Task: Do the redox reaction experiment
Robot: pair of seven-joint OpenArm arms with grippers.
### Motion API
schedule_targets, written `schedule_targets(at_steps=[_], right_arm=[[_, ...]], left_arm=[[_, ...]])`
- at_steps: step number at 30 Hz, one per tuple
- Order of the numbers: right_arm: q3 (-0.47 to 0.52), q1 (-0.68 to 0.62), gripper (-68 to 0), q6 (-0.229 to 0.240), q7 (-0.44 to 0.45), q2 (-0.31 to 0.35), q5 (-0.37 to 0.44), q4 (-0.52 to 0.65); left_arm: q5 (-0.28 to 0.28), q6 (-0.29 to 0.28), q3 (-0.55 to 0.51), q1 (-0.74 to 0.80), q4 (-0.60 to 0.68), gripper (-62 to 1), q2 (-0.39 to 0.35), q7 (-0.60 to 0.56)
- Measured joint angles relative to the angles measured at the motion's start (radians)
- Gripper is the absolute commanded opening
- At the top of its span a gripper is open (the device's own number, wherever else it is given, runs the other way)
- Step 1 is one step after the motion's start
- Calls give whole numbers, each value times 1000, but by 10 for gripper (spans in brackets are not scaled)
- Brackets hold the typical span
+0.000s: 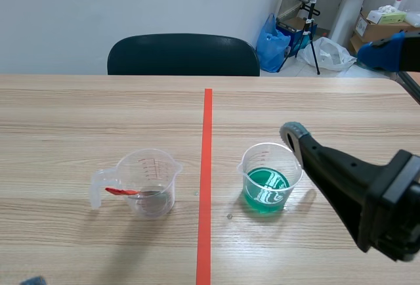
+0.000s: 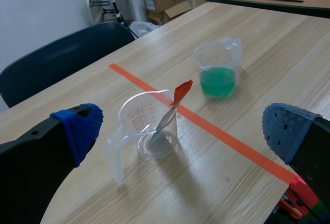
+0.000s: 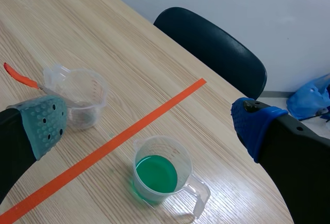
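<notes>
Dark chair [image 1: 184, 55], blue bag [image 1: 270, 45]

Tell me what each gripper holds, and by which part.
Nothing is held. The left gripper and the right gripper are open; the spoon cup and the green-liquid cup stand free.

In the scene view, the right arm [image 1: 348, 180] sits right over the green cup [image 1: 266, 180]'s handle, so the handle's hidden there. One finger [image 1: 384, 52] of the right tool [image 1: 340, 91] gets chopped by the edge. The left tool [image 2: 185, 128] barely makes that shot, just a scrap of pad [image 1: 33, 280]. The clear cup [image 1: 149, 183] has red scale marks too small to read. The chair [image 1: 184, 55] is half hidden behind the counter [image 1: 65, 114].
</notes>
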Motion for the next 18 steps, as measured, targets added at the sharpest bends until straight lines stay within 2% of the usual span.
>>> schedule_targets(at_steps=[3,6,10,14,18], right_arm=[[0,0,4,0,0,0,0,0],[0,0,4,0,0,0,0,0],[0,0,4,0,0,0,0,0],[0,0,4,0,0,0,0,0],[0,0,4,0,0,0,0,0]], left_arm=[[-17,5,0,1,0,14,0,-15],[-91,64,0,-1,0,14,0,-40],[-79,75,0,-32,0,14,0,11],[-79,75,0,-66,0,14,0,134],[-79,75,0,-69,0,14,-20,142]])
